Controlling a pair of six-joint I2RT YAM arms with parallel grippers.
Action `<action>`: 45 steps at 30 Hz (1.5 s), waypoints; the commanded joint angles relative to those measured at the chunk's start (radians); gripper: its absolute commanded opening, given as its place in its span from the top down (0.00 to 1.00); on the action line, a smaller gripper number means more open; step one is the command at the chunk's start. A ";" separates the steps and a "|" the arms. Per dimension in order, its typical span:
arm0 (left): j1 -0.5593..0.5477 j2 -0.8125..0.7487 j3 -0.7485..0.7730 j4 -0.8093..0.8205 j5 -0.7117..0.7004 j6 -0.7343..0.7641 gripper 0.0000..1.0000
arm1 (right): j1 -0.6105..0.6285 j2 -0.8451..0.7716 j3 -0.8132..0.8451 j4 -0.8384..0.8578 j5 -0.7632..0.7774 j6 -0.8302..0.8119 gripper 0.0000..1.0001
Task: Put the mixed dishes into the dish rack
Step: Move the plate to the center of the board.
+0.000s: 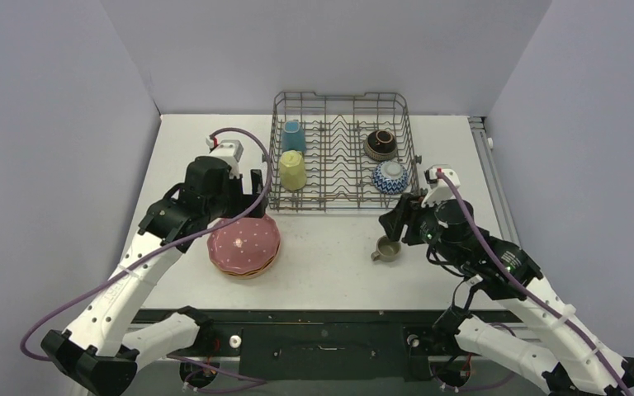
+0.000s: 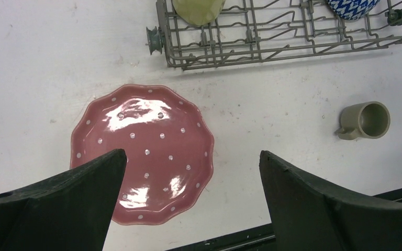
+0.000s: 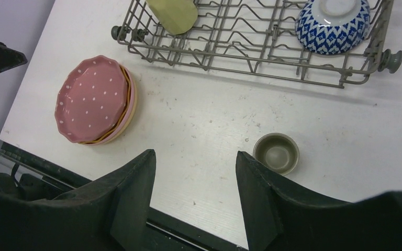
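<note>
The grey wire dish rack [image 1: 340, 206] stands at the back of the table. In it are a light-blue mug [image 1: 293, 136], a pale-yellow mug [image 1: 293, 170], a dark-brown bowl [image 1: 380, 145] and a blue-white bowl [image 1: 390, 176], all upside down. The pink dotted plate [image 1: 243, 241] tops a stack in front of the rack's left corner. My left gripper [image 2: 192, 157] hovers wide open above the plate's [image 2: 152, 136] near right edge. The small olive mug [image 3: 276, 152] stands upright just right of my right gripper [image 3: 194, 154], which is open and empty.
Orange and tan rims [image 3: 127, 112] show under the pink plate. The table's dark front rail [image 1: 322, 318] runs in front of both grippers. Grey walls close in the table on the left, back and right. A small wheel [image 2: 153, 39] sticks out at the rack's front left corner.
</note>
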 commanded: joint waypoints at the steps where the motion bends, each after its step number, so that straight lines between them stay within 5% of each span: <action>1: 0.011 -0.073 -0.034 -0.049 -0.026 -0.074 0.04 | 0.030 0.085 0.042 0.053 -0.043 -0.008 0.46; 7: 0.020 -0.100 -0.054 -0.128 -0.065 -0.149 0.04 | 0.183 0.250 0.104 0.088 0.000 -0.006 0.47; 18: 0.141 -0.056 -0.086 -0.204 -0.114 -0.184 0.04 | 0.228 0.488 0.189 0.154 -0.049 -0.013 0.48; 29: 0.461 0.012 -0.204 -0.108 0.065 -0.128 0.04 | 0.259 0.635 0.239 0.203 -0.101 0.004 0.50; 37: 0.561 0.085 -0.252 -0.045 0.166 -0.106 0.00 | 0.264 0.731 0.299 0.201 -0.120 -0.003 0.51; 45: 0.584 0.164 -0.287 0.020 0.190 -0.104 0.20 | 0.266 0.791 0.326 0.205 -0.153 -0.003 0.53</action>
